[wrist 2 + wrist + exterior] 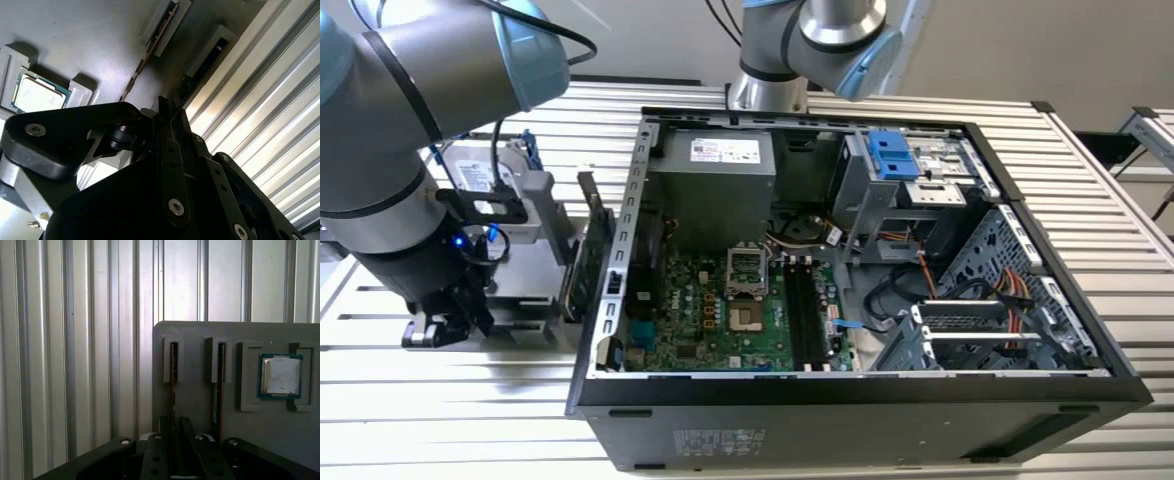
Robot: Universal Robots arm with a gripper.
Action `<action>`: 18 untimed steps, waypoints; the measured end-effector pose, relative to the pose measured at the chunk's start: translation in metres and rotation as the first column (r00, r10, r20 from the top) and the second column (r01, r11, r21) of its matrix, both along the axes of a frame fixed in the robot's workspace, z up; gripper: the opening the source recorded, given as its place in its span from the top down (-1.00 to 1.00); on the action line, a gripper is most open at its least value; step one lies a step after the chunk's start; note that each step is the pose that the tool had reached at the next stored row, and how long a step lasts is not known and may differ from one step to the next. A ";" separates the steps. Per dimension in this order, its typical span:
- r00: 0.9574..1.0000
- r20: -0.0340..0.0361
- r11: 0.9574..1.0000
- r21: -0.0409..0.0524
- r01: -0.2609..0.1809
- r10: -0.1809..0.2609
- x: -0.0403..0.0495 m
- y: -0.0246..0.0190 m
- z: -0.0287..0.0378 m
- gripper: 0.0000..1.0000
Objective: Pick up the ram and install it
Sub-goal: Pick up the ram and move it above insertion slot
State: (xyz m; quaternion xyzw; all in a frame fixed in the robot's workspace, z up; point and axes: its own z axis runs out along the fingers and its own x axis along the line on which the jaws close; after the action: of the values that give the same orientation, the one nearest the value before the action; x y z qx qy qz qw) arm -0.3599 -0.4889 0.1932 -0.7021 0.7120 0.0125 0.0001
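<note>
The gripper is open at the ram, which stands in its grey holder; gripping, lifting and seating it in the motherboard remain.

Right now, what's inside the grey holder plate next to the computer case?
A ram stick and a second stick stand edge-on in its slots; a processor chip lies in a pocket. The pincer hides the sticks' nearest ends.

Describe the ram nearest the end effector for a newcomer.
Find the grey tray on the ribbed table, holding a square chip. The ram is the edge-on stick beside the tray's edge, facing the end effector; its twin stands nearer the chip.
</note>
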 end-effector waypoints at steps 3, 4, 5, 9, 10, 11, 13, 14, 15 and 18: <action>1.000 0.000 1.000 0.000 0.000 0.000 0.0000 0.0000 -0.0001 -1.00; 1.000 0.000 1.000 0.000 0.000 0.000 0.0000 0.0000 -0.0001 -1.00; 1.000 0.000 1.000 0.000 0.000 0.000 0.0000 0.0000 -0.0001 1.00; 1.000 0.000 1.000 0.000 0.000 0.000 0.0000 -0.0001 -0.0001 1.00; 1.000 0.000 1.000 0.000 0.000 0.000 0.0000 -0.0001 -0.0001 1.00; 1.000 0.000 1.000 0.000 0.000 0.000 0.0000 -0.0001 -0.0002 1.00; 1.000 0.000 1.000 0.000 0.000 0.000 0.0000 -0.0002 -0.0002 1.00; 1.000 0.000 1.000 0.000 0.000 0.000 0.0000 -0.0003 -0.0003 1.00; 1.000 0.000 1.000 0.000 0.000 0.000 0.0000 -0.0003 -0.0003 1.00; 1.000 0.000 1.000 0.000 0.000 0.000 0.0000 -0.0003 -0.0001 1.00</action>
State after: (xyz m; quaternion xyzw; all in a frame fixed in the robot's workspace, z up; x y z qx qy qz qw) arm -0.3599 -0.4892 0.1931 -0.7021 0.7120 0.0125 0.0002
